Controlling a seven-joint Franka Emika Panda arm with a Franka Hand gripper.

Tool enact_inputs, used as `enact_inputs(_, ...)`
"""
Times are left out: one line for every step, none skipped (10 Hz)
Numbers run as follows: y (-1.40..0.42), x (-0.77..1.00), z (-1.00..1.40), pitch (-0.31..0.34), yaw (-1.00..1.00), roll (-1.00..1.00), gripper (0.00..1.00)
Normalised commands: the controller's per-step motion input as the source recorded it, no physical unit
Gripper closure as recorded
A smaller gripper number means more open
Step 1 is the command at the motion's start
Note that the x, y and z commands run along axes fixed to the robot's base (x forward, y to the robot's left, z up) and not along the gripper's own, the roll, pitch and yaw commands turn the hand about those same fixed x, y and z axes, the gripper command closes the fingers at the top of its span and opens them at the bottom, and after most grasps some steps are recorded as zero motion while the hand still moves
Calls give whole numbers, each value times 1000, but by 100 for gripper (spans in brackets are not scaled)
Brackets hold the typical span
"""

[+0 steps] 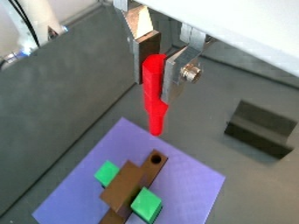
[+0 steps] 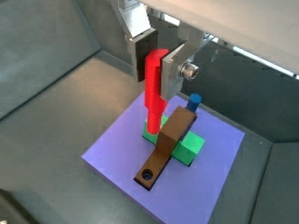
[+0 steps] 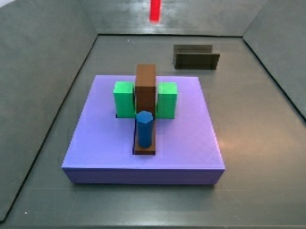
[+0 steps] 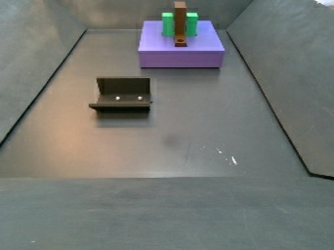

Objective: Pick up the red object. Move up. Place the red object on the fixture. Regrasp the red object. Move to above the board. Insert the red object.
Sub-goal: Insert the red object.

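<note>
My gripper [image 1: 158, 87] is shut on the red object [image 1: 153, 94], a bright red peg with a thinner lower end that hangs upright between the fingers; both wrist views show this [image 2: 153, 87]. It is held high in the air. In a side view only the red object [image 3: 156, 9] shows at the upper edge, and the gripper is out of frame. The lavender board [image 1: 82, 188] lies below, with a brown block [image 1: 135, 188], green blocks [image 1: 147, 204] and a blue cylinder [image 2: 194, 102]. The dark fixture [image 1: 263, 127] stands empty on the floor beside the board.
Grey walls close in the floor on all sides [image 3: 48, 80]. In both side views the fixture [image 4: 121, 95] stands apart from the board [image 4: 183, 54], with bare grey floor [image 4: 183, 146] around it.
</note>
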Motion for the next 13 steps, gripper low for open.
enact_inputs(-9, -169, -926, -183, 0, 0, 100)
enact_inputs(0, -157, -820, -233, 0, 34, 100)
enact_inputs(40, -117, -846, -207, -9, 30, 100)
enact_inputs(151, -194, -880, -190, -46, 0, 100)
enact_inputs(71, -69, -811, -216, 0, 7, 100)
enact_inputs(63, -11, -631, -197, 0, 134, 100)
enact_inputs(100, 0, -594, -81, 0, 209, 100)
enact_inputs(97, 0, -551, -7, 0, 203, 100)
enact_inputs(103, 0, -511, 0, -34, 223, 100)
enact_inputs(86, 37, -414, 24, -40, 160, 100)
enact_inputs(26, 29, -263, 19, 0, 79, 100)
enact_inputs(0, 23, -191, 23, 0, 36, 100)
enact_inputs(0, 0, -231, 0, 0, 16, 100)
